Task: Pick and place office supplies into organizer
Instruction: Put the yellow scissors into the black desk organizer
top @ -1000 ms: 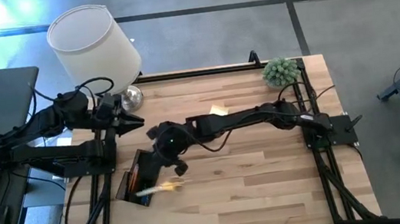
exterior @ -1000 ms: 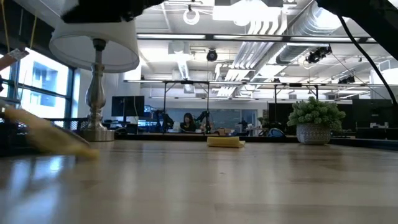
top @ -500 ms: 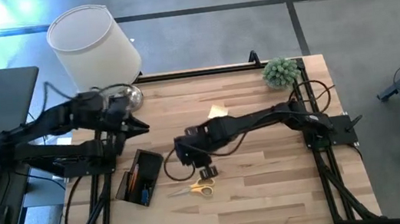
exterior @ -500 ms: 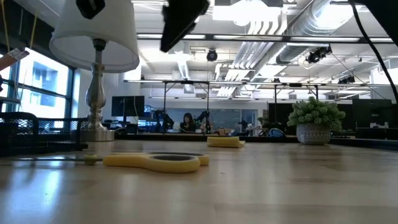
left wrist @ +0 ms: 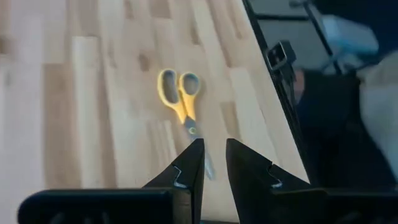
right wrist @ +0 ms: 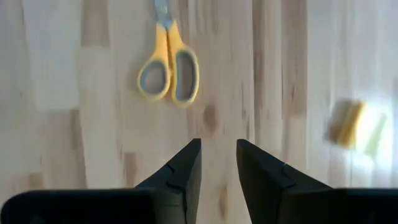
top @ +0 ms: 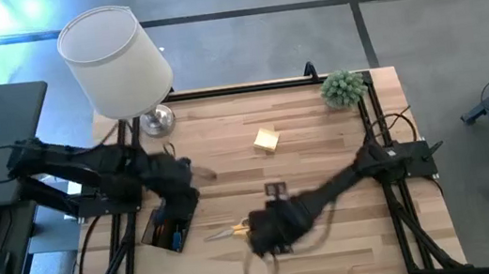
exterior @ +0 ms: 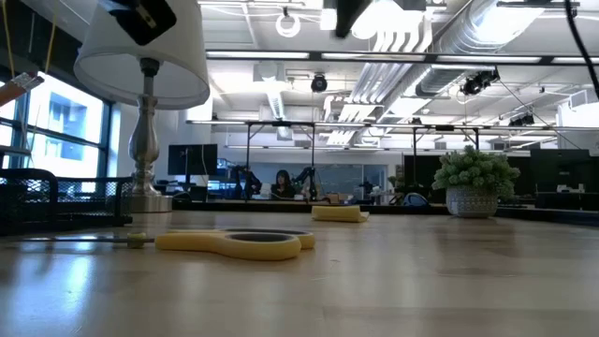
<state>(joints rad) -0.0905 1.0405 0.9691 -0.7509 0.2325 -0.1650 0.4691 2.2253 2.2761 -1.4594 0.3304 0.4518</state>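
Here the right gripper [right wrist: 217,163] hangs above the near-centre of the table [top: 334,239], its two dark fingers [right wrist: 180,171] a narrow gap apart with nothing between them. In the right wrist view bare wood shows through that gap, and the yellow-handled scissors [right wrist: 168,68] lie flat on the boards farther out, handle loops toward the gripper and blades pointing away. The yellow sticky-note pad [right wrist: 356,126] sits well apart from them on the same boards.

From above, the scissors [top: 230,232] rest at roughly 9 o'clock of the right gripper [top: 263,239], just beside it, and at about 3 o'clock of the organizer [top: 169,224], near its right end but outside it. The pad [top: 267,139] lies at about 12 o'clock of the scissors, toward the far side of the table.

The left gripper [left wrist: 212,163] hovers over the organizer's end, fingers likewise slightly parted and holding nothing, with the scissors [left wrist: 180,93] ahead of it on the wood.

Farther out stand the white-shaded lamp [top: 115,55] at the far left corner and the small green plant [top: 343,88] at the far right.
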